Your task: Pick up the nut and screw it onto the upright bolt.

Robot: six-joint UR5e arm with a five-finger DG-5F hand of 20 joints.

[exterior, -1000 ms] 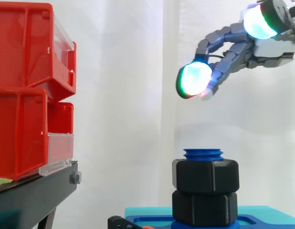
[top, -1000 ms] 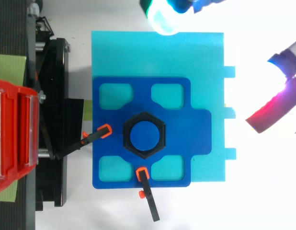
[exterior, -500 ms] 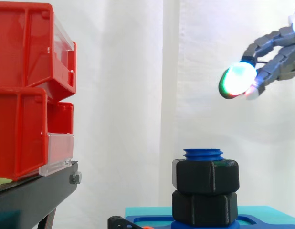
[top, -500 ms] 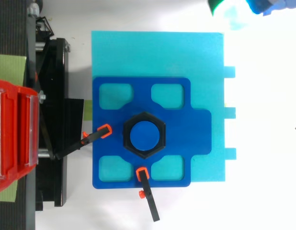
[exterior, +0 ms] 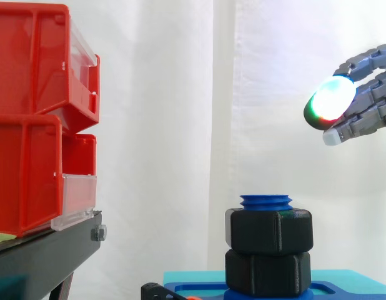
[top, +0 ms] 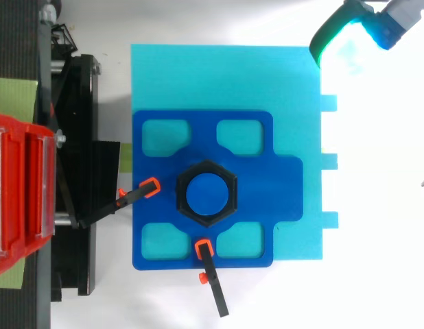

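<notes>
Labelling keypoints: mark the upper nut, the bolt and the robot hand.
upper nut (exterior: 268, 229): side view, front face.
bolt (top: 206, 194): top view, top end face.
robot hand (exterior: 331, 100): side view, glowing fingertip pad.

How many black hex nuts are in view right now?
2. The upper nut sits just below the top threads of the blue bolt; the lower nut is directly beneath it, just above the blue base. The insides of the red bins are hidden.

We take this for a robotics lab test cell. A white curtain (exterior: 180, 94) closes off the background, and red bins (exterior: 30, 119) are stacked on a black stand (exterior: 43, 256). A blue fixture plate (top: 284, 185) is clamped (top: 133, 196) onto a cyan base (top: 226, 75) on the white bench (top: 377, 240). A robot hand (exterior: 368, 119) with glowing pads hangs above it.
</notes>
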